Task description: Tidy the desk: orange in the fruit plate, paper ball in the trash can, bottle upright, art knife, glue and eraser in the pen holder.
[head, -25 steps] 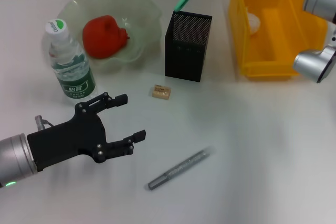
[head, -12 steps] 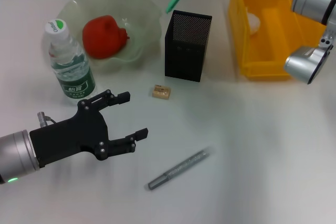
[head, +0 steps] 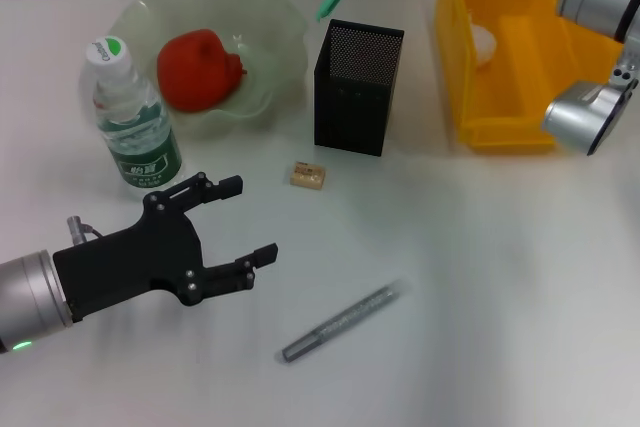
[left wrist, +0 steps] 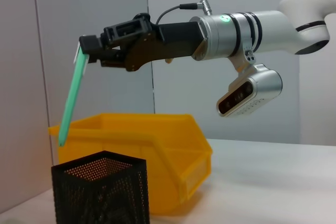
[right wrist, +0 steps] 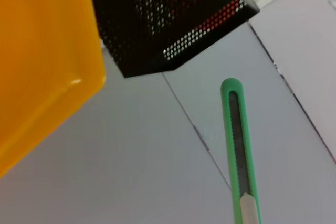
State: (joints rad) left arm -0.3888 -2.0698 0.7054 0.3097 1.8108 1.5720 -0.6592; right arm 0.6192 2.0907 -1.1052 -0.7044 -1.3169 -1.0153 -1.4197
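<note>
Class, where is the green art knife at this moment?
The green art knife hangs tilted in the right gripper, its lower tip just above the black mesh pen holder, beside the yellow bin.

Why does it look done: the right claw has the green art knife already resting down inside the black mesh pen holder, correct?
Not quite. The right claw does grip the green art knife, but the knife hangs tilted above the black mesh pen holder, its lower tip clear of the rim. The left wrist view shows the gap.

Bright, even light; soft shadows, slight blur.
</note>
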